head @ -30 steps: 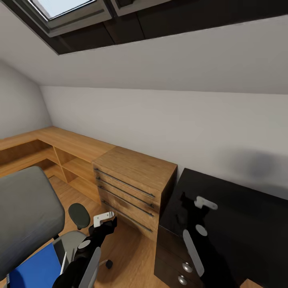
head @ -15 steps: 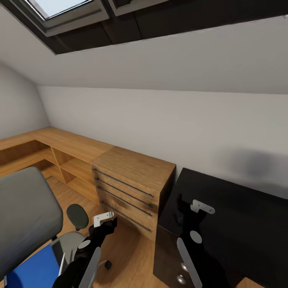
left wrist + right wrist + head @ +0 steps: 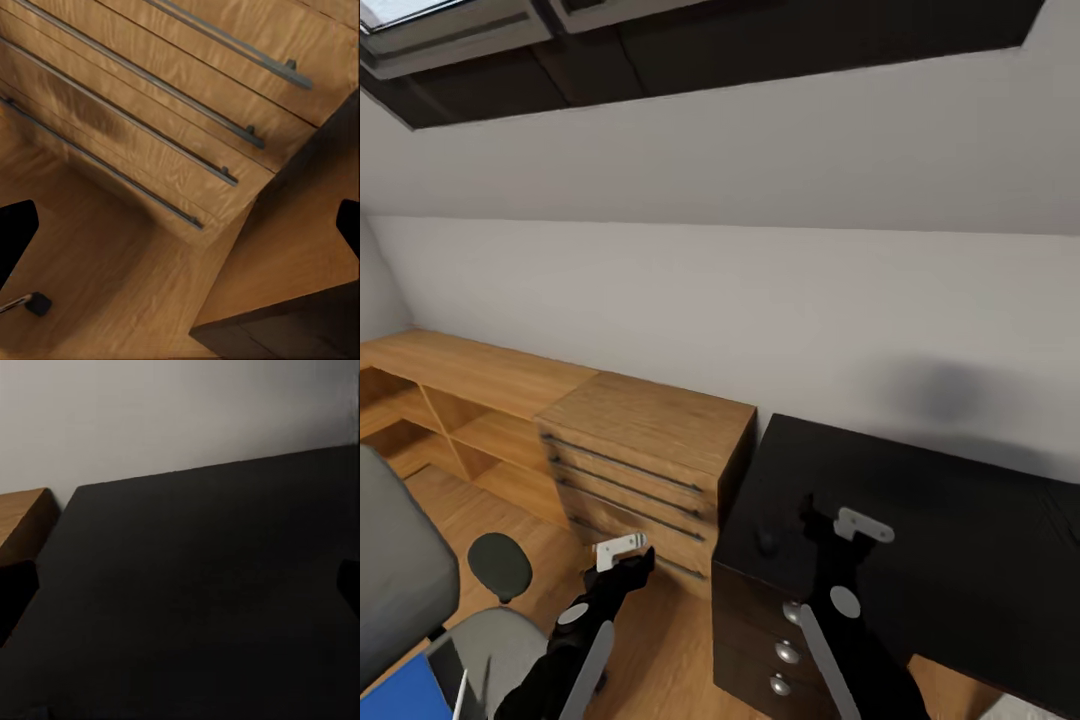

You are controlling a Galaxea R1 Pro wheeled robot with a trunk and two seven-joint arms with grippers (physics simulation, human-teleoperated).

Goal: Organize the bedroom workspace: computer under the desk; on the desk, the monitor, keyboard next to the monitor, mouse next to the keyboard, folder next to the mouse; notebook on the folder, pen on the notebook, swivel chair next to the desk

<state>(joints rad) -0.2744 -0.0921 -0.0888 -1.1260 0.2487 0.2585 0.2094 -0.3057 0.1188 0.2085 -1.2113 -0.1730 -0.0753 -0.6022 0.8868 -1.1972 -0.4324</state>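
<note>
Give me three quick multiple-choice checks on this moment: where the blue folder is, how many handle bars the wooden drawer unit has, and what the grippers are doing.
1. Where is the folder?
A. On the swivel chair's seat
B. On the black desk
C. On top of the wooden drawer unit

2. How many long handle bars show on the wooden drawer unit?
A. Two
B. Four
C. Six

3. What state are the left gripper and right gripper in?
A. Both shut on the folder
B. One holds a pen
C. Both open, holding nothing

Answers: 1 A, the blue sheet lies low on the grey swivel chair's seat, far from the desk. 2 B, four bars cross its front in the head and left wrist views. 3 C, each wrist view shows the fingertips at the picture's edges with nothing between.
</note>
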